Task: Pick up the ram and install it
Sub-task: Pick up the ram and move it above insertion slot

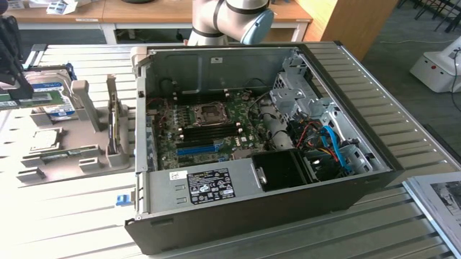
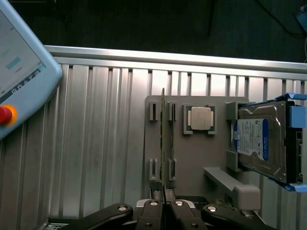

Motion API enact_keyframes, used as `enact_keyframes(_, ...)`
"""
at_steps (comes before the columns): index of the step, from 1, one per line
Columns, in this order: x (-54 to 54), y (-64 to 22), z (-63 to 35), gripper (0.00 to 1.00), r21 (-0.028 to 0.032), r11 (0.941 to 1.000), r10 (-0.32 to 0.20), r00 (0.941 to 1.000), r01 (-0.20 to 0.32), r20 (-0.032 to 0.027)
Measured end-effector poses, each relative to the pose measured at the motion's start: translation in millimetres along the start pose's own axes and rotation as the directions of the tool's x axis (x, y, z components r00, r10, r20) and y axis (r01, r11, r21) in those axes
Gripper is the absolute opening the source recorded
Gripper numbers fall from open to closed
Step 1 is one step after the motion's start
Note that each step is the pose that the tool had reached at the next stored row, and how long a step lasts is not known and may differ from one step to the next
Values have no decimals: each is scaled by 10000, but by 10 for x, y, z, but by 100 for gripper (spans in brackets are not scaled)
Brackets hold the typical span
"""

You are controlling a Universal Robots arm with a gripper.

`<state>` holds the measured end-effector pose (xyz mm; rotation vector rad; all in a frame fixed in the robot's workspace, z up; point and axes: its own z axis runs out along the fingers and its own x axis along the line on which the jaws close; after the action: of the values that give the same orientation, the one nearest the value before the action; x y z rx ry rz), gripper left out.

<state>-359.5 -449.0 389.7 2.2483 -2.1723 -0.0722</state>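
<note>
Grey holder (image 2: 192, 163): I'm seeing it lying on the ribbed metal table (image 2: 96, 143), with one ram (image 2: 163, 139) running edge-on between its slot brackets.
Gripper (image 2: 164, 201): fingers (image 2: 152, 213) are pinching together on the other ram's middle.
Neighbours: processor chip (image 2: 200, 118) sitting just beside the ram, hard drive (image 2: 259, 141) beyond it, pendant (image 2: 19, 72) well apart.
Count: I'm counting two ram sticks and one of each other part.
Room: open computer case (image 1: 238, 226) sitting on the same table.

Slatted table (image 1: 72, 216), computer case (image 1: 288, 216), parts holder (image 1: 65, 162)
</note>
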Motion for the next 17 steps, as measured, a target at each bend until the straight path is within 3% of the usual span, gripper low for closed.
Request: enact_keyframes(17,10,-283,-13,11,-4,10000,0,10000,0,-1)
